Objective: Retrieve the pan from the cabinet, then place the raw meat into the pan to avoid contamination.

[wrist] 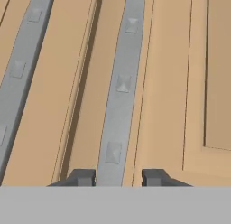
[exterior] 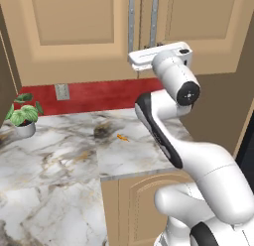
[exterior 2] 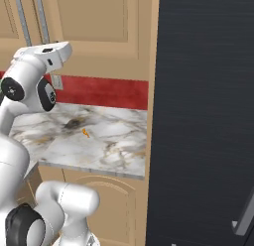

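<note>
closed cabinet [exterior: 89,22] doors bar the way in, pincer [wrist: 118,177] fingertips apart astride silver handle [wrist: 121,92], bare marble counter [exterior: 69,146] below

White-and-grey marbled stone worktop [exterior: 59,155] below a red backsplash. At its left edge, leafy green plant in small white pot [exterior: 24,116]. Near the middle, small orange scrap [exterior: 121,137] beside dark smudge [exterior: 102,132].

No readable text anywhere.
You'll find no words, labels, brand marks or numbers on the cabinet [exterior: 79,36] doors, its silver bar handles [wrist: 119,90], the marble counter [exterior: 64,151] or the dark panel [exterior 2: 203,116] at right.
</note>
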